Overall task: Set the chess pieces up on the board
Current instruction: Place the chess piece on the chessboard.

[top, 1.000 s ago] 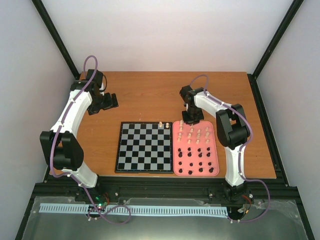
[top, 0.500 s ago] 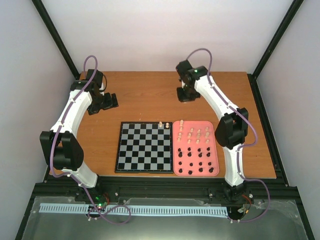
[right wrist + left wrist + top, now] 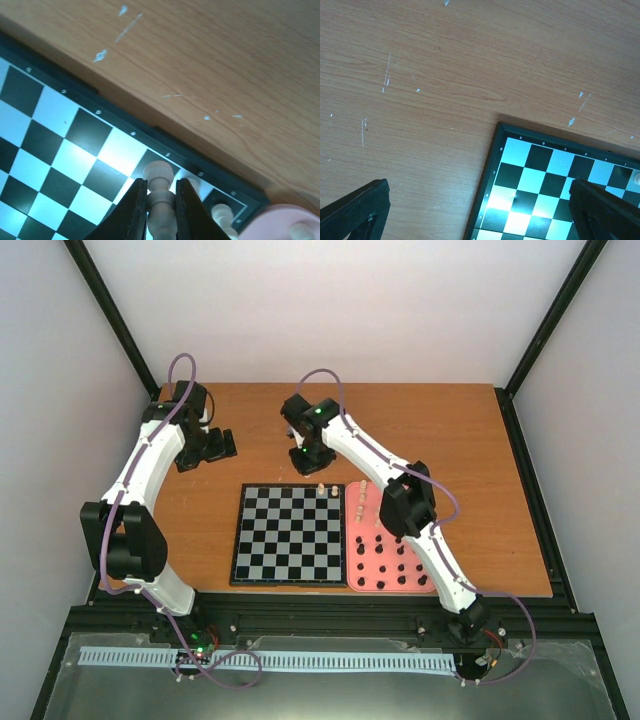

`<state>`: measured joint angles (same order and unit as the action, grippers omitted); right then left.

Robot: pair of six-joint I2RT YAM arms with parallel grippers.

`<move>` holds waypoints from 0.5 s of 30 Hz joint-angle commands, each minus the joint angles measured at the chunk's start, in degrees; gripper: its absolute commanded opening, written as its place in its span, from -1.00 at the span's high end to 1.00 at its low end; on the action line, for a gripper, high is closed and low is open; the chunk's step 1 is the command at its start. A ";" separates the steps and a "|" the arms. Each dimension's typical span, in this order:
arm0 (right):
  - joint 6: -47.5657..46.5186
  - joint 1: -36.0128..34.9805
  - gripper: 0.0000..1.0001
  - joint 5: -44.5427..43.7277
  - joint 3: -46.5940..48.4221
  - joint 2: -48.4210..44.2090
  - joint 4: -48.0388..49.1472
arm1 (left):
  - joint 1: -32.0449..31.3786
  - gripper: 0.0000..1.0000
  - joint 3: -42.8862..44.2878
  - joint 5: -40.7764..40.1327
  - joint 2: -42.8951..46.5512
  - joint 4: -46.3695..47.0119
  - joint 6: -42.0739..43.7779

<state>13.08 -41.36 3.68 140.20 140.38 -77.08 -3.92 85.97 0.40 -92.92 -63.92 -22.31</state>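
The board (image 3: 285,540) of grey and black checks lies flat at the near edge of the table, a little left of centre. Two cream chess pieces (image 3: 326,488) stand on its far right squares. My right gripper (image 3: 309,464) hovers just beyond the board's far edge. In the right wrist view it (image 3: 160,200) is shut on a cream piece (image 3: 159,192), above the board's (image 3: 60,150) far row beside the standing cream pieces (image 3: 223,215). My left gripper (image 3: 215,445) hangs open over bare wood left of the board's far corner (image 3: 545,185), with nothing between its fingers (image 3: 360,210).
A pink tray (image 3: 428,502) lies against the board's right side, cream pieces in its far half, black pieces (image 3: 385,575) in its near half. My right forearm crosses above the tray. Its pink rim (image 3: 280,220) shows in the right wrist view.
My right arm has lifted from the pink tray, swung back and to the left, and come to the board's far edge with the cream piece. The left arm has not moved.
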 commanded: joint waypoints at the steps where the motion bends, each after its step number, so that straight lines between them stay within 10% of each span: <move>1: -1.22 -1.06 0.94 1.41 0.86 -0.44 1.42 | -0.10 -1.00 0.69 -0.25 0.72 0.38 -0.72; 15: -2.48 -3.32 0.94 0.24 -6.98 -1.23 0.21 | -0.07 -1.00 -0.71 0.39 0.94 1.12 -0.79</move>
<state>11.44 -43.48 4.84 133.95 140.77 -76.27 -3.92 85.08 0.45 -92.92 -63.83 -22.33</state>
